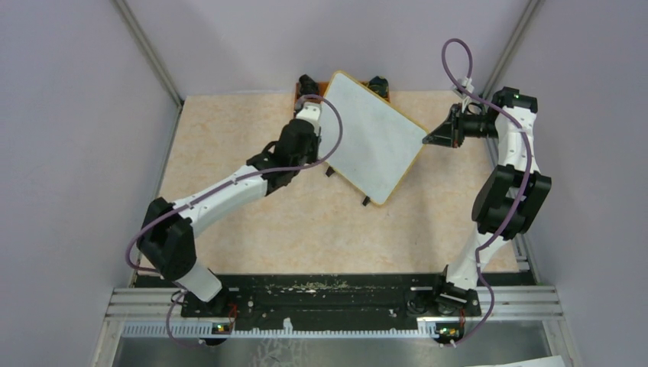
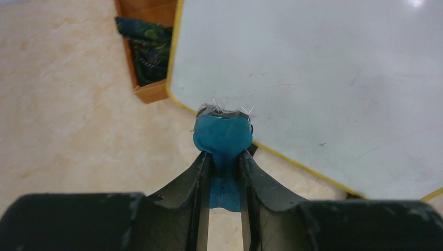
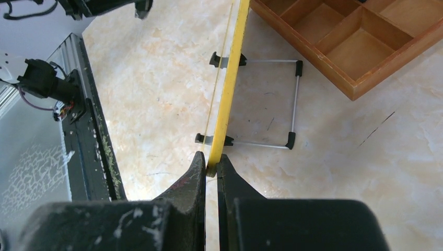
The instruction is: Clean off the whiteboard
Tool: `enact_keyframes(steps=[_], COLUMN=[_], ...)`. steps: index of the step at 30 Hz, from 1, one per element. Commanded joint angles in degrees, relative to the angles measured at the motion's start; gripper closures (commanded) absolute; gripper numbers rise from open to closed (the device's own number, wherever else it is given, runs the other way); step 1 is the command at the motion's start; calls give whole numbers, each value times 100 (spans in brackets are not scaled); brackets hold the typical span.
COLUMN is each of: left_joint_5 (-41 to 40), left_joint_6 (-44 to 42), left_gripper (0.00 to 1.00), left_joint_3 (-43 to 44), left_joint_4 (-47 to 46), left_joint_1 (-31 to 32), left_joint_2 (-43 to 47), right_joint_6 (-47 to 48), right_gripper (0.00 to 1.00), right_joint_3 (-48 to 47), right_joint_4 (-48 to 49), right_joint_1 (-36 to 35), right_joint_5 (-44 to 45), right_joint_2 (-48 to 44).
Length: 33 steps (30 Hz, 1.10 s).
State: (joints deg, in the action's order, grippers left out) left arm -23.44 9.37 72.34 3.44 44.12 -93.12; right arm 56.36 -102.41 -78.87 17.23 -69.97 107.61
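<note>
Left gripper [image 2: 224, 157] pinches blue wiper [image 2: 223, 133], wiper tip touching edge of whiteboard [image 1: 374, 138]. Right gripper [image 3: 210, 161] clamped narrow on board's yellow frame (at its right corner). Whiteboard at table [image 1: 321, 222] rear centre, between arms, wooden tray [image 3: 355, 42] just behind.

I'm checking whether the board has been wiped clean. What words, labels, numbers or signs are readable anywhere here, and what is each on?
No readable text in any view.
The whiteboard: no writing, only faint smudges and scratches.
The blue pad: no print.
The wooden tray: no label visible.
</note>
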Motion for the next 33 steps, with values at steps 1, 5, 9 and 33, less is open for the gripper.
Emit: enact_keyframes(steps=[1,5,9,33], left_joint_5=[86,189,402,926], left_joint_6=[181,410,641,1190], left_gripper=[68,63,61,55], left_joint_3=[-233,-691,-1389,-2317], left_joint_4=[1039,1589,1660,1423], left_joint_1=[-288,-571,-713,-940], left_joint_2=[560,1092,1588,749], right_joint_6=[234,232,227,292], right_gripper=[100,100,100,100], right_joint_3=[-15,-25,-12,98], right_joint_4=[-340,-349,-350,-424], right_joint_1=[-264,-264,-262,-264], right_joint_5=[666,685,702,741], right_joint_2=[-74,-63,-86,-320])
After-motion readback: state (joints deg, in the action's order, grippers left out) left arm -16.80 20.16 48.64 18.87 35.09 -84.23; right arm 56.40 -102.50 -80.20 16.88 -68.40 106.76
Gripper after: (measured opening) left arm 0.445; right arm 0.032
